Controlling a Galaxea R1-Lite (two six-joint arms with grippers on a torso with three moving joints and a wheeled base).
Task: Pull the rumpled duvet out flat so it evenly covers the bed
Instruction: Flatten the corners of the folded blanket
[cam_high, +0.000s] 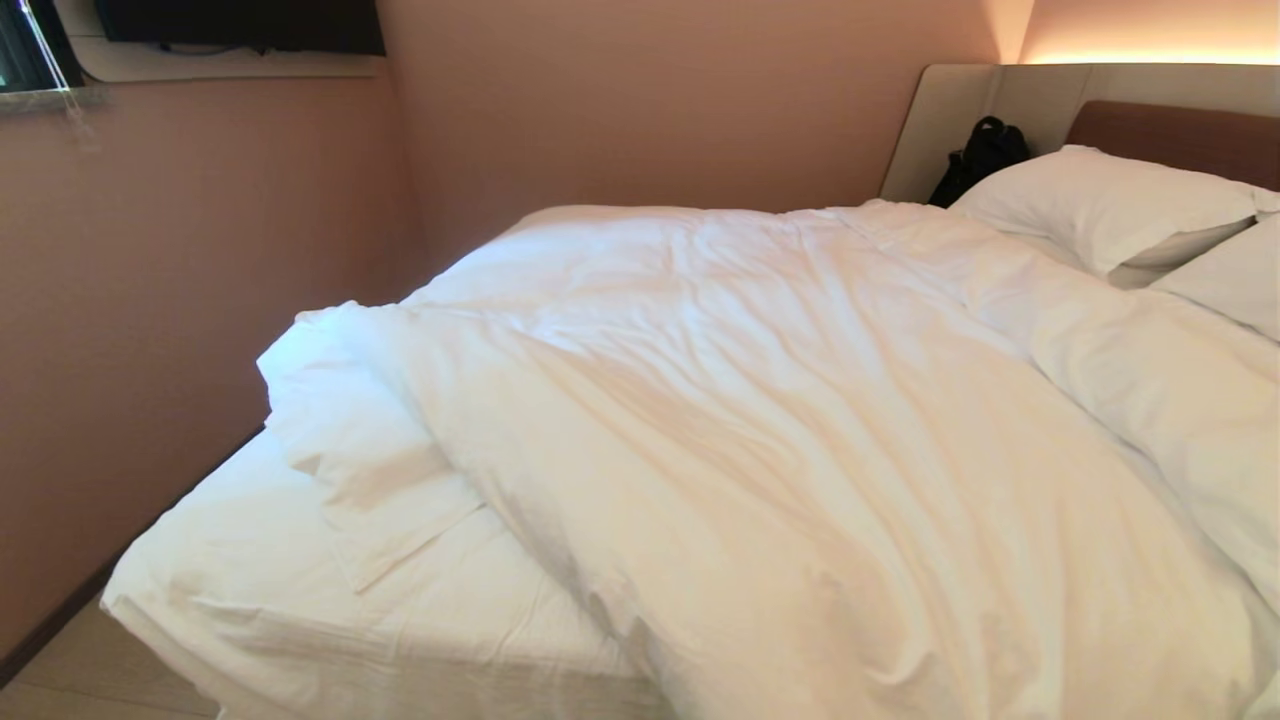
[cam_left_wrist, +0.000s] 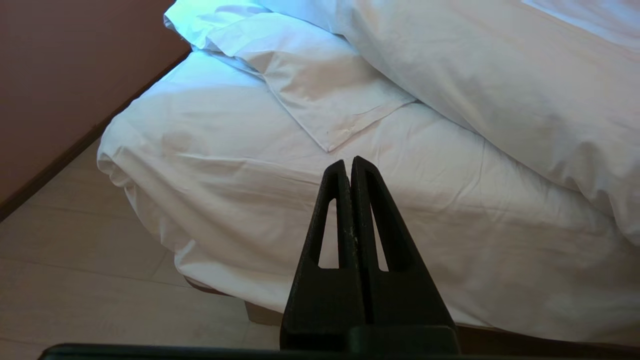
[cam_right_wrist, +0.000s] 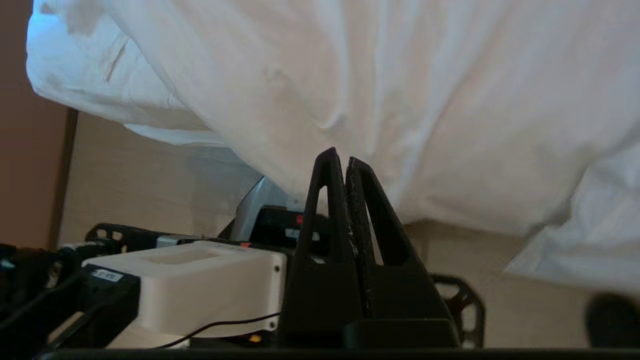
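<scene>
A: How is the duvet (cam_high: 800, 440) looking?

B: It is lying bunched and creased across most of the bed (cam_high: 300, 640), sagging over the near edge, with one corner folded back on itself near the foot on the wall side, so a patch of mattress sheet (cam_high: 250, 590) is showing bare there.

A: So how far along is the job, would you say?

B: I am judging it barely begun: the folded corner is waiting to be drawn down to the foot and the wrinkles smoothed. The pillows (cam_high: 1110, 205) are sitting uncovered at the headboard (cam_high: 1170, 135).

A: And the grippers?

B: The left gripper (cam_left_wrist: 350, 162) is hovering off the bare corner, fingers pressed together and holding nothing. The right gripper (cam_right_wrist: 340, 155) is moving beside the overhanging duvet, likewise closed and empty
</scene>
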